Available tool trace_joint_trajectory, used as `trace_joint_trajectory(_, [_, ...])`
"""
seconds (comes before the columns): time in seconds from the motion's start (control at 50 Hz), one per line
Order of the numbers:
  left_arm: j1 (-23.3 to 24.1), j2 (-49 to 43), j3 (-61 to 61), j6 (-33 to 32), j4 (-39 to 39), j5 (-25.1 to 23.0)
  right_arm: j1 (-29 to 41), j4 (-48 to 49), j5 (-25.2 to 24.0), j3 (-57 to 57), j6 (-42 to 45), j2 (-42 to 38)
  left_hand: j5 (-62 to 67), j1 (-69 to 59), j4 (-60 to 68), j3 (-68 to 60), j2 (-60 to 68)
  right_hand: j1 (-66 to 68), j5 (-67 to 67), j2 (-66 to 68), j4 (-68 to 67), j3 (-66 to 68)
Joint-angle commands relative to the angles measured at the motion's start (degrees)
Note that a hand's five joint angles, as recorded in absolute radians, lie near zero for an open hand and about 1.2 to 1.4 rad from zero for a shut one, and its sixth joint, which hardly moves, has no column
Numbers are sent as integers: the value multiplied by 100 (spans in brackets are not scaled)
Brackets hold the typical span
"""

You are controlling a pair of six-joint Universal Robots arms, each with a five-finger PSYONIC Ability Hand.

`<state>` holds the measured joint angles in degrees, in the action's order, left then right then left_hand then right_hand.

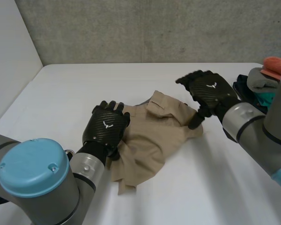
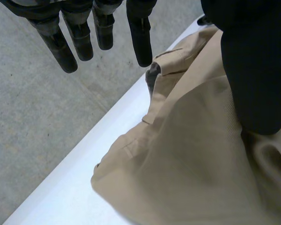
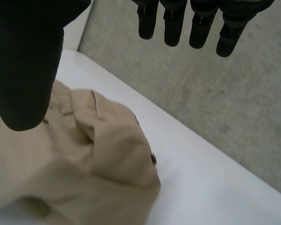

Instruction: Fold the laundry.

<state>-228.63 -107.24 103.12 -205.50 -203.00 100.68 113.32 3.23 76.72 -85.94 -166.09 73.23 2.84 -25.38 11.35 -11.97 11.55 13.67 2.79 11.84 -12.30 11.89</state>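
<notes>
Garment (image 1: 152,133), tan and crumpled, lies at the middle of the bench (image 1: 84,84), long axis running from near edge toward far right corner. Which hand is nearer?

— Both are at it: your left hand (image 1: 105,127) at its left edge, your right hand (image 1: 210,91) at its far end. Fingers (image 2: 139,40) on both are straight, grasping nothing.

Matt tan cloth garment (image 1: 152,136) on smooth white table (image 1: 61,89) (rough grey concrete wall (image 1: 154,28) behind)
</notes>
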Motion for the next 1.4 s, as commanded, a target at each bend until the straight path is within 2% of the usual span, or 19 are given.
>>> trace_joint_trajectory(0.02, [55,133,-195,124,814,118,243,-383,-131,1121,94,-713,-284,1538,-135,197,-155,-351,-263,-168,214,-173])
trace_joint_trajectory(0.12, [20,-33,-415,343,1341,206,480,-1217,-122,2446,278,-1634,-284,1538,-135,197,-155,-233,-144,-49,95,-54])
trace_joint_trajectory(0.24, [-103,-227,-643,581,1535,145,709,-1676,-69,3635,604,-2567,-284,1538,-135,197,-155,-132,-43,52,-6,47])
trace_joint_trajectory(0.4, [-358,-588,-898,695,1535,-163,973,-1677,511,4752,1096,-3640,-284,1538,-135,197,-155,36,125,220,-174,215])
trace_joint_trajectory(0.46, [-420,-649,-951,704,1492,-268,1035,-1624,608,5060,1254,-3992,1061,194,1210,-1148,1189,153,242,337,-291,332])
trace_joint_trajectory(0.48, [-454,-675,-995,722,1457,-303,1052,-1589,634,5200,1324,-4158,1882,-628,2031,-1969,2010,387,476,571,-525,566])
trace_joint_trajectory(0.52, [-481,-711,-1021,731,1404,-330,1061,-1545,660,5359,1395,-4334,2577,-1322,2726,-2664,2705,724,813,908,-862,903])
trace_joint_trajectory(0.56, [-507,-790,-1083,748,1316,-339,1070,-1475,722,5613,1474,-4554,4155,-2900,4304,-4242,4283,2266,2354,2449,-2404,2444])
trace_joint_trajectory(0.58, [-525,-816,-1118,748,1290,-348,1070,-1457,757,5701,1483,-4607,4844,-3589,4993,-4931,4972,3473,3561,3656,-3610,3651])
trace_joint_trajectory(0.6, [-560,-886,-1179,748,1263,-365,1061,-1422,809,5859,1483,-4669,6350,-5095,6499,-6437,6478,6532,6621,6716,-6670,6711])
trace_joint_trajectory(0.62, [-586,-913,-1232,748,1263,-374,1061,-1404,836,5921,1465,-4660,6713,-5458,6862,-6800,6841,6632,6720,6815,-6769,6810])
trace_joint_trajectory(0.7, [-736,-992,-1496,748,1263,-453,1017,-1369,968,5852,1211,-4284,6716,-5462,6865,-6803,6845,6633,6721,6816,-6770,6811])
trace_joint_trajectory(0.8, [-1087,-966,-2066,748,1210,-515,886,-1316,1082,5158,1201,-3519,6716,-5462,6865,-6803,6845,6633,6721,6816,-6770,6811])
trace_joint_trajectory(0.9, [-1342,-1001,-2988,766,1333,-567,464,-1526,1512,4010,2191,-2545,6716,-5462,6865,-6803,6845,6633,6721,6816,-6770,6811])
trace_joint_trajectory(1.02, [-1281,-1167,-3736,792,1737,-761,-46,-1914,1706,2584,2994,-1305,6716,-5462,6865,-6803,6845,6633,6721,6816,-6770,6811])
trace_joint_trajectory(1.12, [-1106,-1431,-4158,801,2237,-910,-502,-2054,1496,1285,2907,-382,6716,-5462,6865,-6803,6845,6633,6721,6816,-6770,6811])
trace_joint_trajectory(1.28, [-816,-1800,-4116,801,2993,-1296,-1074,-2783,916,-474,3205,278,6716,-5462,6865,-6803,6845,6633,6721,6816,-6770,6811])
trace_joint_trajectory(1.36, [-736,-1845,-3975,818,3187,-1393,-1302,-2636,627,-985,3407,533,6716,-5462,6865,-6803,6845,6633,6721,6816,-6770,6811])
trace_joint_trajectory(1.4, [-692,-1818,-3905,827,3223,-1428,-1408,-2433,485,-1074,3443,604,5414,-4160,5563,-5502,5543,6633,6721,6816,-6770,6811])
